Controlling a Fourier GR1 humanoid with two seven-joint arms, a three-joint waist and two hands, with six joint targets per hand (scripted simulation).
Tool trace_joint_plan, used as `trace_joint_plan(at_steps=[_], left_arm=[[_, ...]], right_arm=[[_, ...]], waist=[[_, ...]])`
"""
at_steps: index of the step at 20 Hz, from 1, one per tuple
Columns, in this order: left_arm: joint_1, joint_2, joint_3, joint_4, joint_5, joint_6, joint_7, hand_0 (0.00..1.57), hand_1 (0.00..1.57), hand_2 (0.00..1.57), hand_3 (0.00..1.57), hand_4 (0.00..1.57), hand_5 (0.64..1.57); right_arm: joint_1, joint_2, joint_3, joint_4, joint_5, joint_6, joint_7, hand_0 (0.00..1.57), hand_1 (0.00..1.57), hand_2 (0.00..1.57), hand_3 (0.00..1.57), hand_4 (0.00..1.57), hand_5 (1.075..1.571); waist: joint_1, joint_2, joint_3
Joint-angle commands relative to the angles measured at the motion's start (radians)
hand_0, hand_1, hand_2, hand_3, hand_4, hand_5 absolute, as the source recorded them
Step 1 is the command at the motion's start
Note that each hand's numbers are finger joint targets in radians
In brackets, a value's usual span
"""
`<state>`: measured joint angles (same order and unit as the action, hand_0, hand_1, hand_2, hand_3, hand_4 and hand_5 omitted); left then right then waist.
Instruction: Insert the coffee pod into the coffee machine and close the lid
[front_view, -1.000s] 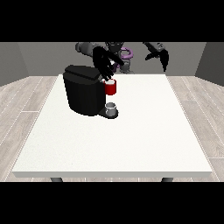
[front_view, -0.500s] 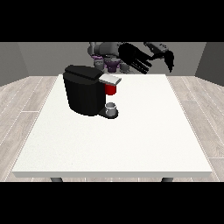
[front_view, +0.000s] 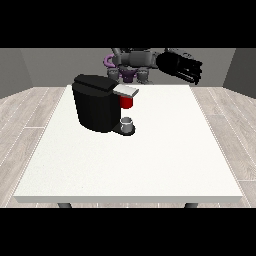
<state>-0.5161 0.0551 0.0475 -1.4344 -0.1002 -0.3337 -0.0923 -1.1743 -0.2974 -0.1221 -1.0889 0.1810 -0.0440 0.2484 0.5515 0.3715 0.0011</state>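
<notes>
Front view: the coffee machine (front_view: 99, 102), a black block, stands on the white table (front_view: 150, 160) in the half of it nearest the robot (front_view: 131, 64) and toward the view's left. A grey lid piece (front_view: 126, 90) juts from the machine's top toward the view's right, lying roughly level over the brewing bay. Just under that lid sits a red thing at the machine (front_view: 127, 102). Below it, on the machine's black base plate, rests a small grey thing (front_view: 127, 124) (cup-shaped; whether it is the pod I cannot tell). The robot's torso shows beyond the table's far edge, behind and a little right of the machine, with a purple ring (front_view: 108, 61) at its side nearest the view's left. The hand at the view's right (front_view: 186, 68) hangs in the air above the table's far edge, well to the right of the machine and higher than its lid, touching nothing; its fingers reach outward, fairly straight and spread, and hold nothing. The other hand does not show plainly near the machine; no hand is seen at the view's left.
</notes>
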Motion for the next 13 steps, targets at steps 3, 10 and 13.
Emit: trace_joint_plan(at_steps=[3,10,13], left_arm=[[0.041,0.013,0.005,-0.018,0.021,-0.022,0.000,0.00,0.00,0.00,0.00,0.32,1.571],[0.122,0.031,0.073,0.037,0.032,0.017,-0.015,0.00,0.00,0.00,0.00,0.27,1.571],[0.163,0.034,0.074,0.070,0.030,0.014,-0.008,0.00,0.00,0.00,0.00,0.27,1.571]], right_arm=[[0.007,0.078,0.027,0.047,-0.004,-0.009,-0.108,0.00,0.00,0.00,0.00,0.00,1.571],[0.142,0.243,0.125,-0.008,-0.019,0.006,-0.249,0.00,0.00,0.00,0.00,0.18,1.571],[0.204,0.293,0.197,-0.015,-0.054,-0.010,-0.227,0.00,0.00,0.00,0.00,0.26,1.571]], waist=[[-0.042,-0.039,-0.0014],[-0.193,-0.137,-0.0012],[-0.228,-0.212,-0.0012]])
